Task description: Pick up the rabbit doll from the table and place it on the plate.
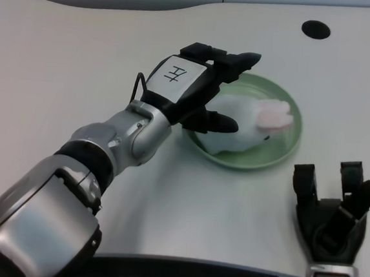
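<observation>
The white rabbit doll (244, 123) with pink ears lies on its side in the green plate (287, 142) at the table's middle right. My left hand (193, 84) hovers over the plate's left edge, fingers spread apart above the doll and holding nothing. Its thumb reaches across the doll's near left end and hides part of it. The doll's ears point toward the plate's right rim.
My right hand (334, 207) rests idle at the table's front right edge, just below the plate. A black round hole (316, 29) sits in the table top at the far right. The white table (61, 69) stretches out to the left.
</observation>
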Controlling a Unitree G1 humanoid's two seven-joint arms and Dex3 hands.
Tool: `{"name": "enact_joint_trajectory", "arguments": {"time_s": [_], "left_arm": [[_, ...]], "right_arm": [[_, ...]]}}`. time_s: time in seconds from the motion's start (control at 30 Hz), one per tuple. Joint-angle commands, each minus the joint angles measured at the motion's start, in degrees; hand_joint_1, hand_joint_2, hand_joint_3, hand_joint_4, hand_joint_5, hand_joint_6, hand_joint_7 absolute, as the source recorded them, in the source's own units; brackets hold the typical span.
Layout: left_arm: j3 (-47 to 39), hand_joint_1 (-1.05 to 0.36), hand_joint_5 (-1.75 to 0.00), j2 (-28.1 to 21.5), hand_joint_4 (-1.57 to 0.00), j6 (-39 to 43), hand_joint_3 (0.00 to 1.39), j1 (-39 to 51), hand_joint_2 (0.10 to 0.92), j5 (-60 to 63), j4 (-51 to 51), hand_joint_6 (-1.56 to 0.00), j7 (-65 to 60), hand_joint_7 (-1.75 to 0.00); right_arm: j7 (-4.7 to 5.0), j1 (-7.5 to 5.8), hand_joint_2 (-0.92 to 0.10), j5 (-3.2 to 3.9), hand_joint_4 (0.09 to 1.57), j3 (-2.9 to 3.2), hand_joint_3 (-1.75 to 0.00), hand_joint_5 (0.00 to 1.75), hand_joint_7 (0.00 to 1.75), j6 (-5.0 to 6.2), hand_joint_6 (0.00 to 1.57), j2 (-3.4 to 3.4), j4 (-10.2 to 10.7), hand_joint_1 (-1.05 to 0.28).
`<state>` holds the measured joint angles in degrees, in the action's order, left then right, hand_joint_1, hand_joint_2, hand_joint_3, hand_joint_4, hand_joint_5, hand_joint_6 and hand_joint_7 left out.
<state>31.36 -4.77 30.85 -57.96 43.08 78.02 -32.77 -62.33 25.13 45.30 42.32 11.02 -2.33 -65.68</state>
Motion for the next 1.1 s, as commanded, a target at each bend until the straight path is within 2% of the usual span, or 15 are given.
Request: {"name": "enact_joint_trajectory", "arguments": {"time_s": [0.03, 0.1, 0.27, 0.37, 0.5, 0.57, 0.9, 0.97, 1.07, 1.1], "left_arm": [[-10.8, -0.89, -0.17, 0.4, -0.18, 6.5, 0.27, 3.4, 0.921, -13.2, -1.0, -0.26, 12.4, 0.0], [-18.0, -0.91, -0.18, 0.5, -0.2, 9.9, 0.28, 5.2, 0.921, -21.9, -1.6, -0.26, 21.1, 0.0], [-25.2, -0.86, -0.15, 0.3, -0.2, 10.5, 0.25, 7.0, 0.921, -30.1, -2.6, -0.26, 31.6, -0.01], [-35.0, -0.87, -0.15, 1.0, -0.23, 8.4, 0.21, 8.8, 0.921, -42.0, -3.5, -0.27, 44.3, -0.01], [-41.9, -0.91, -0.13, 0.6, -0.25, 6.2, 0.22, 11.1, 0.921, -50.1, -4.7, -0.25, 54.5, 0.0], [-43.3, -0.93, -0.12, 0.5, -0.24, 5.4, 0.22, 11.6, 0.921, -51.7, -5.1, -0.24, 57.1, 0.0], [-44.9, -0.94, -0.1, 0.7, -0.25, 4.8, 0.22, 11.8, 0.921, -51.5, -5.5, -0.23, 58.7, 0.0], [-46.0, -0.94, -0.1, 0.8, -0.26, 4.6, 0.22, 12.4, 0.921, -52.7, -5.7, -0.24, 60.0, -0.01], [-46.7, -0.94, -0.1, 1.0, -0.27, 4.4, 0.22, 12.7, 0.921, -53.2, -5.8, -0.25, 60.8, -0.01], [-50.6, -0.94, -0.1, 2.5, -0.27, 1.2, 0.22, 16.3, 0.921, -58.8, -6.3, -0.25, 68.4, -0.01]], "right_arm": [[1.47, 0.56, -0.92, -0.34, 0.78, -0.51, -0.18, 1.75, 1.71, -1.83, 0.59, -0.85, -1.6, -0.57], [2.0, 1.03, -0.92, -0.58, 0.78, -0.66, -0.17, 1.75, 1.71, -2.4, 0.6, -0.38, -2.0, -0.57], [2.33, 1.56, -0.92, -1.08, 0.77, -1.07, -0.17, 1.75, 1.71, -3.0, 0.6, 0.28, -2.6, -0.58], [3.39, 2.43, -0.92, -1.16, 0.78, -1.21, -0.15, 1.75, 1.69, -4.4, 0.62, 1.01, -3.3, -0.57], [4.84, 3.23, -0.92, -1.98, 0.8, -1.7, -0.13, 1.75, 1.69, -4.3, 0.64, 1.71, -3.7, -0.57], [5.19, 3.43, -0.92, -2.21, 0.8, -1.8, -0.11, 1.75, 1.69, -4.33, 0.64, 1.82, -3.7, -0.57], [5.32, 3.48, -0.92, -2.48, 0.81, -1.64, -0.11, 1.75, 1.68, -4.4, 0.65, 1.81, -3.7, -0.57], [5.17, 3.68, -0.92, -2.47, 0.81, -1.66, -0.1, 1.75, 1.66, -5.01, 0.66, 2.02, -3.8, -0.56], [5.1, 3.77, -0.92, -2.47, 0.81, -1.66, -0.1, 1.75, 1.64, -5.32, 0.67, 2.12, -3.9, -0.56], [4.98, 3.98, -0.92, -2.6, 0.81, -1.76, -0.1, 1.75, 1.64, -5.56, 0.67, 2.37, -4.1, -0.56]]}}
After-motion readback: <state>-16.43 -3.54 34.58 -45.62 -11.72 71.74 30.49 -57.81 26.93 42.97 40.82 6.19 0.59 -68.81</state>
